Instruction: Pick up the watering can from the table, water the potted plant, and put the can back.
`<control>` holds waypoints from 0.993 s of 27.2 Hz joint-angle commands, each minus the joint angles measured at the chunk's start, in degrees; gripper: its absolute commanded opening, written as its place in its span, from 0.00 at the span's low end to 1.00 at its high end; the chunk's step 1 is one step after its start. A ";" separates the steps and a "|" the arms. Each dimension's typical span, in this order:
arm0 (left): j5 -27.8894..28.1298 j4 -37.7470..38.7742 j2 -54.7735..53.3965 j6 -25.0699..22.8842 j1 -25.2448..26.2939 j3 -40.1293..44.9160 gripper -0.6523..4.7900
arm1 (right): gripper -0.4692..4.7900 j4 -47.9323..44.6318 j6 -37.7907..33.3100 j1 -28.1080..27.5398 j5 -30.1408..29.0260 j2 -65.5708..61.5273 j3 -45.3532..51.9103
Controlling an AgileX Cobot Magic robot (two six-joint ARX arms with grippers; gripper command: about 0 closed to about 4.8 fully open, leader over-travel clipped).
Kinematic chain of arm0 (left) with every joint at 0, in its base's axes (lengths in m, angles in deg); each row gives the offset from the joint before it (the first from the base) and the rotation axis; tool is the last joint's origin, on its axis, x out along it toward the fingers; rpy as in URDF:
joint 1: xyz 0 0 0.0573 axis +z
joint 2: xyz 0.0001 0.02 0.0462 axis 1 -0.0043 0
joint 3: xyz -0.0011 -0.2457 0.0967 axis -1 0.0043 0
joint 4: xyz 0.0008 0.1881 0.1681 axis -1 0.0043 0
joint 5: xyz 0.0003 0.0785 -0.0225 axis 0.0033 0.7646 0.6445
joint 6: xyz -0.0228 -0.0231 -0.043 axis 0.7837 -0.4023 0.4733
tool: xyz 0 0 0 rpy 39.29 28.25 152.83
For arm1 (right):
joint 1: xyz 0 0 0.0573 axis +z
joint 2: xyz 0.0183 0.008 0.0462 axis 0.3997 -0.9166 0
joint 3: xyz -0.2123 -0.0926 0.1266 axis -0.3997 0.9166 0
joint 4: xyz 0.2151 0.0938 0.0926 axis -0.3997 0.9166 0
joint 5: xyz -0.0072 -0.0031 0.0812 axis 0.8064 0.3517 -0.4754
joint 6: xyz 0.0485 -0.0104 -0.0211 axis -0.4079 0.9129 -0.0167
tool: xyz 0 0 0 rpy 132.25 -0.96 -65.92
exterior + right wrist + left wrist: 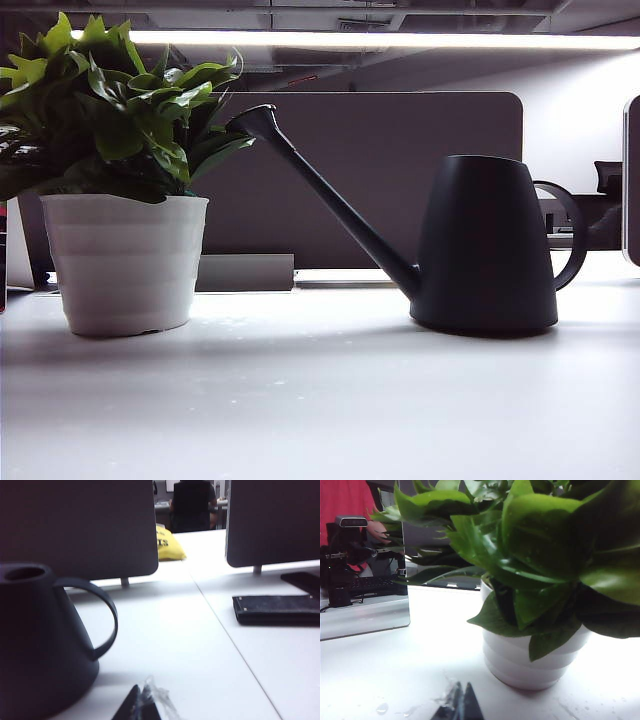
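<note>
Neither arm shows in the exterior view. In the left wrist view only the dark fingertips of the left tool [460, 705] appear, pressed together into a point, low over the worktop [420, 655] and holding nothing. The right tool [140, 704] looks the same in its own wrist view (tips together, empty), also low above the worktop.

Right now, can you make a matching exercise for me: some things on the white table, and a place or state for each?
1. matte dark grey watering can
2. green leafy plant in a white ribbed pot
3. left tool
4. flat black case

a. shut, low before the pot
b. upright, spout towards the leaves
c. lying on the neighbouring tabletop
d. standing left in the exterior view

Pairs: 1-b, 2-d, 3-a, 4-c
</note>
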 commanded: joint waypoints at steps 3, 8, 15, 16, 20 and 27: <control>-1.88 -0.37 -0.04 -0.13 -0.02 -4.87 0.11 | 0.80 0.66 -0.81 0.11 0.26 -0.02 -6.67; -2.38 4.94 -0.24 3.91 -0.09 -11.91 0.11 | 1.00 1.66 -0.26 0.72 0.31 -1.33 -14.12; -7.89 18.43 -4.48 7.23 -1.31 -27.21 0.11 | 1.00 6.58 2.51 1.27 -2.62 -14.73 -26.27; -9.42 20.44 -5.66 8.74 -1.66 -29.73 0.11 | 1.00 6.97 3.19 1.38 -3.21 -16.85 -28.24; -11.61 28.61 -11.39 8.28 -3.08 -41.44 0.11 | 1.00 6.23 8.35 1.40 -4.17 -24.37 -34.93; -15.72 29.20 -18.86 8.39 -2.91 -54.73 0.11 | 1.00 3.17 18.67 1.75 -5.77 -34.56 -36.20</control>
